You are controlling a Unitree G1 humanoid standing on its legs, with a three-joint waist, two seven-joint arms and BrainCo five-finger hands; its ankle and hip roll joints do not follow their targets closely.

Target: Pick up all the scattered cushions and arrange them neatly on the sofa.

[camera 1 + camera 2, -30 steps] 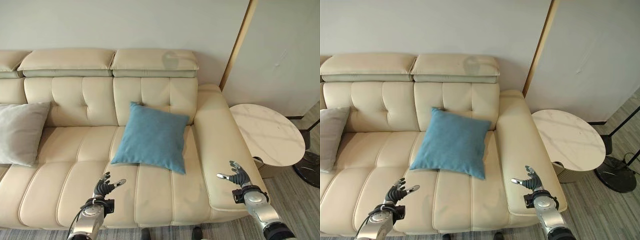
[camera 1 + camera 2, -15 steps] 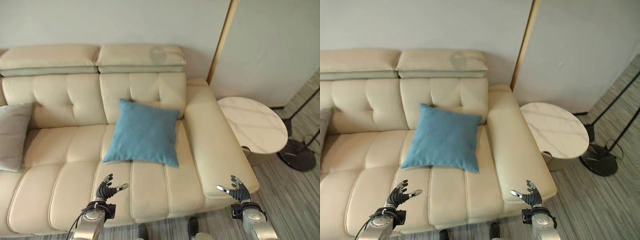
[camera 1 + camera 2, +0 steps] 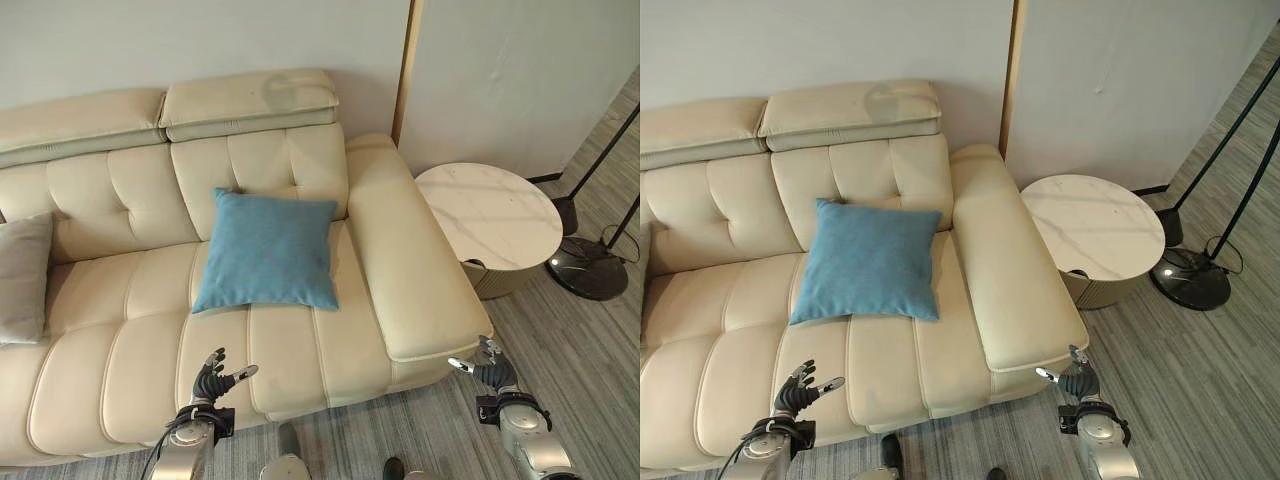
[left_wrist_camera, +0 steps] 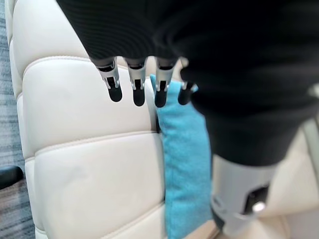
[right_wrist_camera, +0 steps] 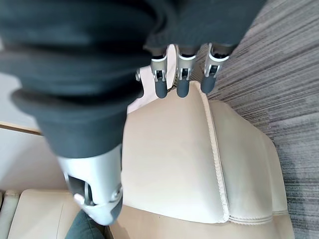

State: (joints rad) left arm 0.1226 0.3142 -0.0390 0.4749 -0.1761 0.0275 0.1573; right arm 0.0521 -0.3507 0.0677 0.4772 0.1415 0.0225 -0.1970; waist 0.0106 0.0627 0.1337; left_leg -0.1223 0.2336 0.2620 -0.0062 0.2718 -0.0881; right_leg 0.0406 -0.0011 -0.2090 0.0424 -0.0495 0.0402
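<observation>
A blue cushion [image 3: 266, 250] leans against the backrest of the cream sofa [image 3: 120, 330], near its right armrest [image 3: 405, 270]. A grey cushion [image 3: 20, 280] rests at the sofa's far left. My left hand [image 3: 212, 379] hovers open in front of the seat's front edge, holding nothing; the blue cushion [image 4: 184, 164] lies beyond its fingers. My right hand [image 3: 490, 369] hangs open over the floor, just past the front corner of the armrest [image 5: 174, 159].
A round marble side table [image 3: 487, 217] stands right of the armrest. A black floor-lamp base [image 3: 587, 275] with its thin poles sits further right on the grey striped floor [image 3: 580, 360]. A wall rises behind the sofa.
The camera has pulled back and swung right, so more floor and the lamp base show. Both hands now sit in front of the sofa's edge, still open and with nothing in them.
</observation>
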